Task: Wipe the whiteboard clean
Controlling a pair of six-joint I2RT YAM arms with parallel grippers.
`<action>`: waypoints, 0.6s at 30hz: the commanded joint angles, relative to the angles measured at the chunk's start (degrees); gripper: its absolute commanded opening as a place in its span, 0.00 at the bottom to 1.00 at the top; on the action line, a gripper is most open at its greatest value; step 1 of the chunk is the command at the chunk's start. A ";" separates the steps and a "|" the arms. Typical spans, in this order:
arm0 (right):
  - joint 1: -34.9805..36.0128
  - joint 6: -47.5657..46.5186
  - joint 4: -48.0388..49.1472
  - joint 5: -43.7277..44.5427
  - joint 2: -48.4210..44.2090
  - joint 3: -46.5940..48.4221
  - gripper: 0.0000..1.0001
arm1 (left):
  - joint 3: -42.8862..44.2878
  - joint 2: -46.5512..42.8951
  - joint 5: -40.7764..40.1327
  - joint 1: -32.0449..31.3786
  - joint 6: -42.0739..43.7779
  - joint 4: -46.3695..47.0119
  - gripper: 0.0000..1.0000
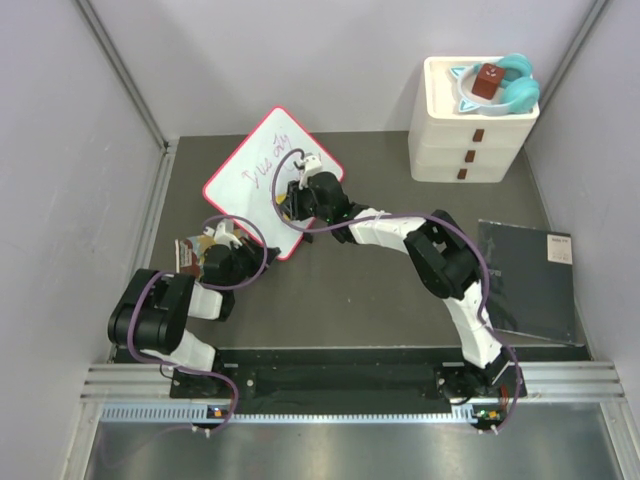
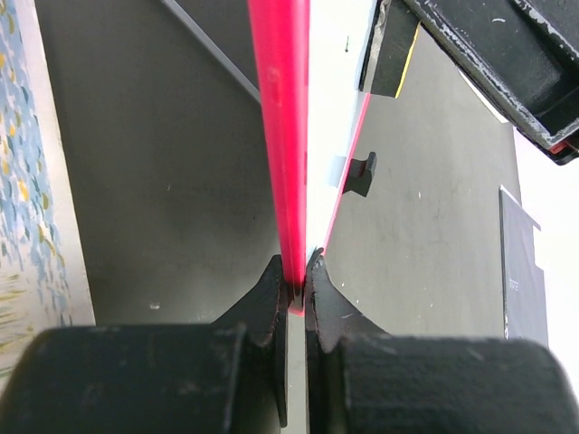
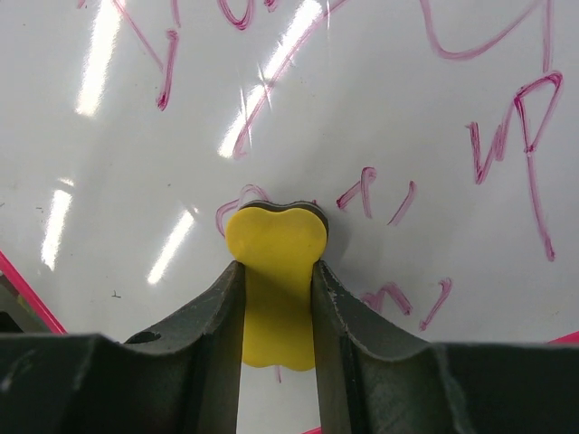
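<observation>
Left hand (image 2: 291, 271): pinched shut on the thin red-pink frame of the whiteboard (image 1: 250, 170), both fingertips pressing the rim from either side. In the top view it sits at the board's lower left edge, left of centre in the frame.

Right hand (image 3: 276, 271): closed around a yellow eraser (image 3: 276, 244), the fingers clamping its narrow waist; the eraser's rounded end sticks out past the fingertips and meets the white writing face.

Whiteboard: lies turned like a diamond in the upper middle of the top view, on the dark surface (image 1: 380, 290). Red handwriting covers the face; in the right wrist view strokes run above, left and right of the eraser.

Board relative to hands: the left hand holds its lower left rim, while the right hand is over its lower right part, reaching in from the right side of the frame.

Left wrist view: the board shows nearly edge-on, its red rim running up the middle of the frame.

Elsewhere: a white drawer unit (image 1: 470, 130) stands at the upper right, well apart from the board; a dark sheet (image 1: 525, 280) lies flat at the right.
</observation>
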 commanded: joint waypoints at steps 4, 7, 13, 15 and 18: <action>2.88 5.85 -0.51 -4.74 1.71 -5.87 0.00 | -0.75 1.55 -1.21 -0.80 3.41 -8.29 0.00; 3.67 6.56 0.99 -3.86 0.13 -8.87 0.00 | -0.75 1.47 -1.12 -0.80 3.41 -8.29 0.00; 4.64 7.00 -2.26 6.84 -1.45 -9.67 0.00 | -0.84 1.55 -1.12 -0.80 3.41 -8.29 0.00; 4.64 7.70 -4.36 13.17 -1.45 -9.32 0.00 | -0.84 1.12 -1.12 -0.80 3.41 -8.29 0.00; 3.68 9.36 -7.88 22.67 -0.75 -6.69 0.00 | -0.93 1.29 -0.95 -0.80 3.50 -8.20 0.00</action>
